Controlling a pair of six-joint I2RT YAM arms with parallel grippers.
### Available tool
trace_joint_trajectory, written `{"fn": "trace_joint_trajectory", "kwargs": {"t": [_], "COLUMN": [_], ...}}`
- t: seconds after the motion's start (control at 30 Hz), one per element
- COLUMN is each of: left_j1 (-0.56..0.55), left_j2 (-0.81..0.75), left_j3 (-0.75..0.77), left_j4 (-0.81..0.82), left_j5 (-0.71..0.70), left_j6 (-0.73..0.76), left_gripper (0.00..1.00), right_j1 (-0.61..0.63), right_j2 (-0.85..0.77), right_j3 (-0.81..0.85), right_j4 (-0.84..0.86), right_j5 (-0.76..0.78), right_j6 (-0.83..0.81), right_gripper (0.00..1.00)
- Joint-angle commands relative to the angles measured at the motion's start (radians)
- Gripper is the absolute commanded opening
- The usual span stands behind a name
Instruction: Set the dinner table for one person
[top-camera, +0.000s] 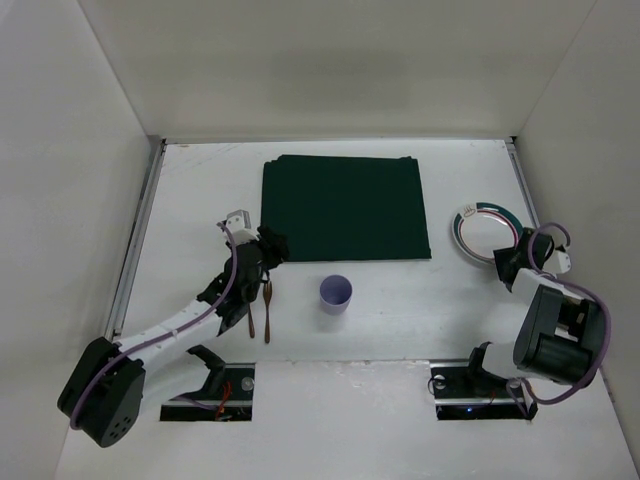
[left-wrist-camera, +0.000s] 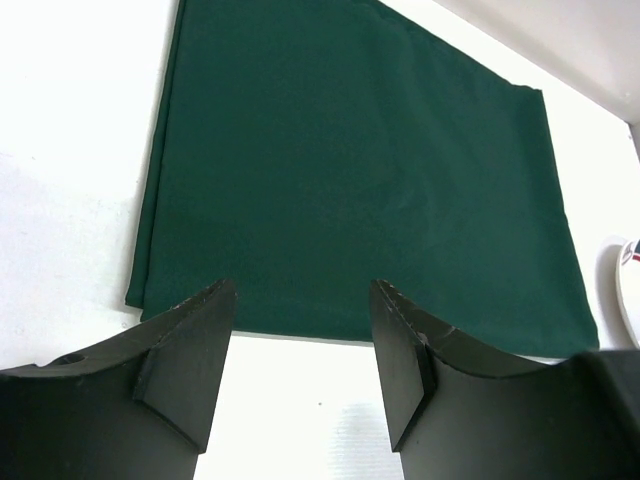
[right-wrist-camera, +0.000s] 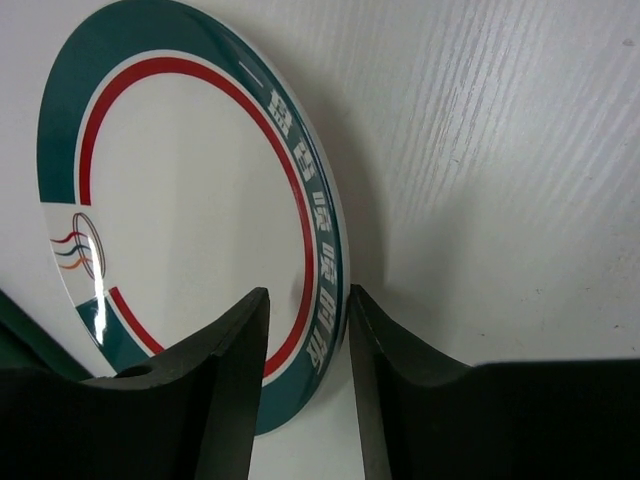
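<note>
Nearest the lens, the right gripper (right-wrist-camera: 307, 300) straddled the plate (right-wrist-camera: 180, 200) rim, jaws close-set, grip unconfirmed. It likely needed to seat squarely before lifting off the white surface (top-camera: 400, 330) underlying everything. The top view placed the plate at three o'clock of the placemat (top-camera: 345, 208); the left gripper (left-wrist-camera: 300, 290) hung half open, empty.

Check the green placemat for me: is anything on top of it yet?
Nothing: the dark green placemat is bare in both views. The plate, purple cup and cutlery sit off it. The left gripper covers its near-left corner from above; under the cloth cannot be seen.
</note>
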Motion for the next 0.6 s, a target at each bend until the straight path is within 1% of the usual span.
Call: {"fn": "trace_joint_trajectory", "kwargs": {"t": [0.0, 0.07, 0.13, 0.2, 0.3, 0.43, 0.47, 0.57], "left_j1": [0.005, 0.008, 0.01, 0.013, 0.019, 0.023, 0.023, 0.023], "left_j2": [0.007, 0.009, 0.01, 0.009, 0.001, -0.004, -0.004, -0.001], "left_j3": [-0.013, -0.013, -0.013, -0.015, -0.019, -0.022, -0.022, -0.022], "left_j4": [0.063, 0.063, 0.063, 0.063, 0.063, 0.063, 0.063, 0.063], "left_j5": [-0.014, -0.014, -0.014, -0.014, -0.014, -0.014, -0.014, -0.014], "left_j6": [0.005, 0.004, 0.004, 0.004, 0.004, 0.001, 0.001, 0.001], "left_gripper": [0.54, 0.54, 0.54, 0.54, 0.54, 0.54, 0.54, 0.54], "right_j1": [-0.015, -0.026, -0.027, -0.029, -0.033, -0.041, -0.044, -0.041], "right_j2": [0.01, 0.016, 0.024, 0.027, 0.028, 0.013, -0.002, -0.094], "right_j3": [0.025, 0.025, 0.035, 0.041, 0.044, 0.032, 0.024, -0.014], "right_j4": [0.067, 0.07, 0.065, 0.058, 0.055, 0.062, 0.071, 0.136], "right_j5": [-0.026, -0.035, -0.038, -0.038, -0.041, -0.058, -0.072, -0.102], "right_j6": [0.016, 0.016, 0.01, 0.008, 0.003, 0.006, 0.01, 0.023], "right_gripper": [0.39, 0.34, 0.26, 0.22, 0.12, 0.02, 0.0, 0.0]}}
